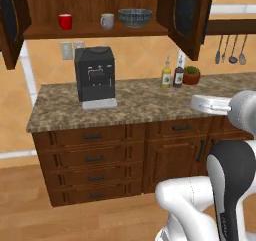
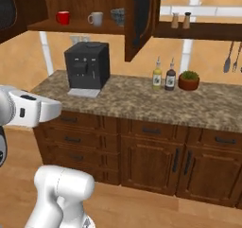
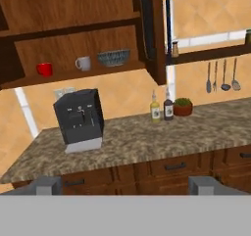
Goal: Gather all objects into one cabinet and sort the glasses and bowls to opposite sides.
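cabinet (image 1: pixel 95 31) open | shelf, left to right: red cup (image 1: pixel 65 21), grey mug (image 1: pixel 107 20), bowl (image 1: pixel 135 17)

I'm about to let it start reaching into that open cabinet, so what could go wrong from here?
1. The grey mug stands close beside the bowl, so the open gripper could nudge one while reaching for the other.
2. The open cabinet door juts out on the right, and the arm might clip it.
3. The coffee machine stands right under the shelf, which crowds a low approach.

Kitchen (granite counter (image 1: pixel 135 102), coffee machine (image 1: pixel 95 76))
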Controlling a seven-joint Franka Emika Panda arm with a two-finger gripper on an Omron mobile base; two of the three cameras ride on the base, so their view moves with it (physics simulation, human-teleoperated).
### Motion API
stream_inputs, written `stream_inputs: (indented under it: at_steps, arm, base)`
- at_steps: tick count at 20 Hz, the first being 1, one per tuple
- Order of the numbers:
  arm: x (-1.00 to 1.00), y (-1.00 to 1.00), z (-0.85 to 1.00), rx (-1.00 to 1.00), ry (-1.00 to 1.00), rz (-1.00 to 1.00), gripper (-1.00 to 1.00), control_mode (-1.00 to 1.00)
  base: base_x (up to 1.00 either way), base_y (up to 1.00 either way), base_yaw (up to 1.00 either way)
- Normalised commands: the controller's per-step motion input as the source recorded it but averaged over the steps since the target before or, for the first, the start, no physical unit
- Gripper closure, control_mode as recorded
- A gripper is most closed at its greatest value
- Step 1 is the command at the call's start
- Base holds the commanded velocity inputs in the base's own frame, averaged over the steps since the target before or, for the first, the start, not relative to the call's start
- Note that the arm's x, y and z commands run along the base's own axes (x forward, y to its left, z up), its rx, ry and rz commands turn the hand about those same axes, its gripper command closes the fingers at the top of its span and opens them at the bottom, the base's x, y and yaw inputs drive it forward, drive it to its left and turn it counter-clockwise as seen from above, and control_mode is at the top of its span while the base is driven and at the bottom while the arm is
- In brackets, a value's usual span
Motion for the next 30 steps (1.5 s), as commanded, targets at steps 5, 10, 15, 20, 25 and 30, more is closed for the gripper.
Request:
stream_inputs:
  at_steps: [5, 10, 15, 20, 25, 30]
  arm:
    - [0.0, 0.0, 0.0, 0.0, 0.0, 0.0, -1.0, 1.0]
    - [0.0, 0.0, 0.0, 0.0, 0.0, 0.0, -1.0, 1.0]
    - [0.0, 0.0, 0.0, 0.0, 0.0, 0.0, -1.0, 1.0]
    - [0.0, 0.0, 0.0, 0.0, 0.0, 0.0, -1.0, 1.0]
    - [0.0, 0.0, 0.0, 0.0, 0.0, 0.0, -1.0, 1.0]
    - [0.0, 0.0, 0.0, 0.0, 0.0, 0.0, -1.0, 1.0]
  base:
    - [-0.51, -0.86, 0.0]
    - [-0.18, -0.85, 0.0]
    - [-0.23, -0.99, -0.03]
    - [-0.3, -0.98, -0.17]
    - [-0.1, -0.81, -0.29]
    - [-0.02, -0.18, -0.04]
